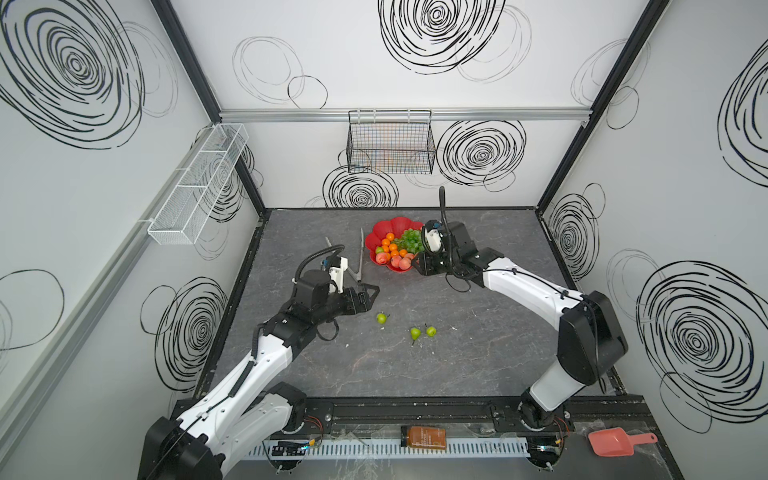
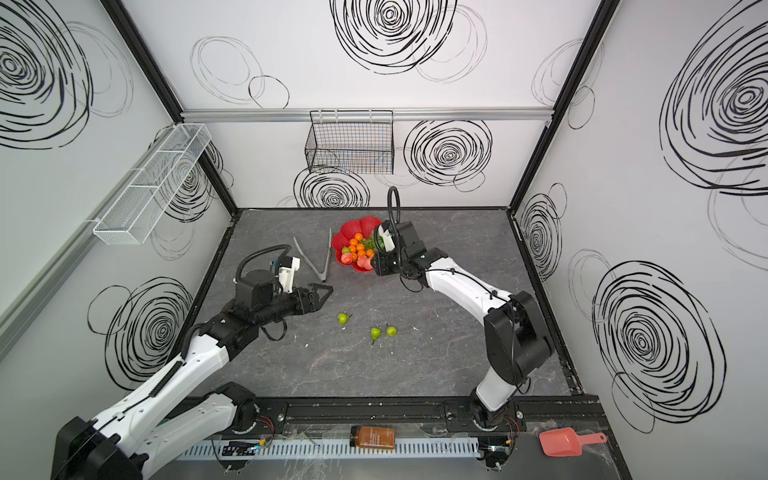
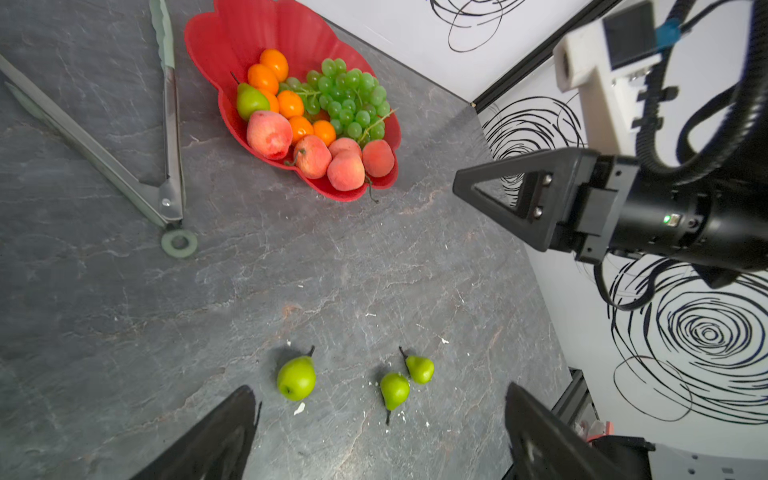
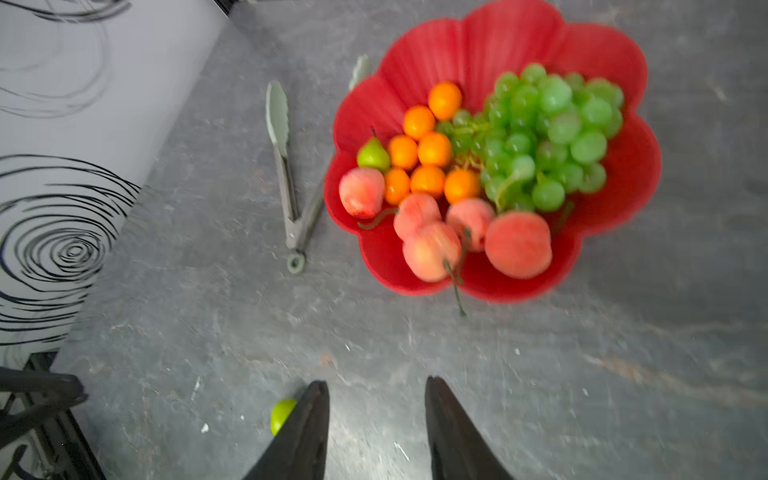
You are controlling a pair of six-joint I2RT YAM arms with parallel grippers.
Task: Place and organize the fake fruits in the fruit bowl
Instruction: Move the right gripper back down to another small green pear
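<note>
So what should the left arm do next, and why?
Probably lower the open left gripper onto the nearest pear and close the fingers: it lies on the table outside the bowl, closest to that gripper. Two other pears wait too.

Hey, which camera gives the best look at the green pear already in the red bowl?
The left wrist view: the pear is sharp, stem visible, beside a peach and tangerines near the fruit bowl's rim. The right wrist view shows it whole but blurred. In both top views it is only a tiny green speck.
</note>
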